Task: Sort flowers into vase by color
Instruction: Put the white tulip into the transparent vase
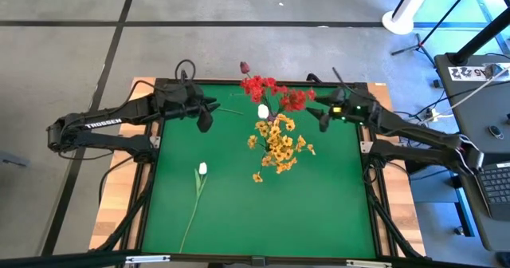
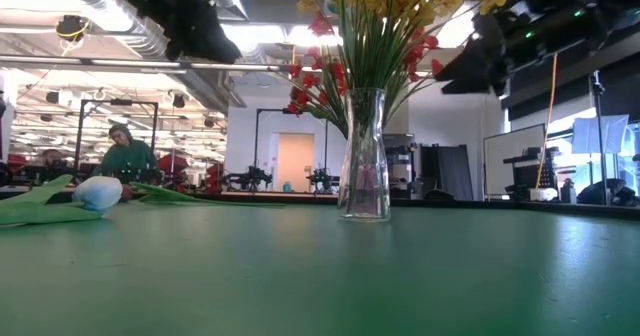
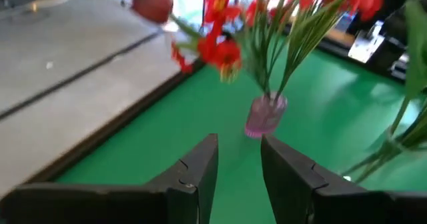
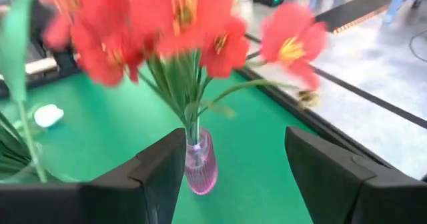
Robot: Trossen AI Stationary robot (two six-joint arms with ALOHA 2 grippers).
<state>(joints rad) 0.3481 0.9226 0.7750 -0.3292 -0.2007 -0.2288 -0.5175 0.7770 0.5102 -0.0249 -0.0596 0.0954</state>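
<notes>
A pink vase [image 3: 265,114] [image 4: 199,163] near the table's far edge holds red blossom clusters [image 1: 271,88] and a dark maroon bud [image 1: 244,66]. A clear glass vase [image 2: 364,156] mid-table holds yellow blossom clusters [image 1: 279,144]. One white tulip [image 1: 202,169] lies flat on the table's left half, its stem running toward the near edge. Another white bud [image 1: 263,110] shows between the two bunches. My left gripper [image 1: 205,120] [image 3: 239,151] hangs open left of the pink vase. My right gripper [image 1: 323,118] [image 4: 233,164] hangs open to its right. Both point at the vase.
The green table top [image 1: 319,212] has a raised dark frame around it. Cables and a white stand [image 1: 406,13] lie beyond the far right corner. A person [image 2: 125,156] sits in the room behind the table. The table's near half is bare apart from the lying tulip.
</notes>
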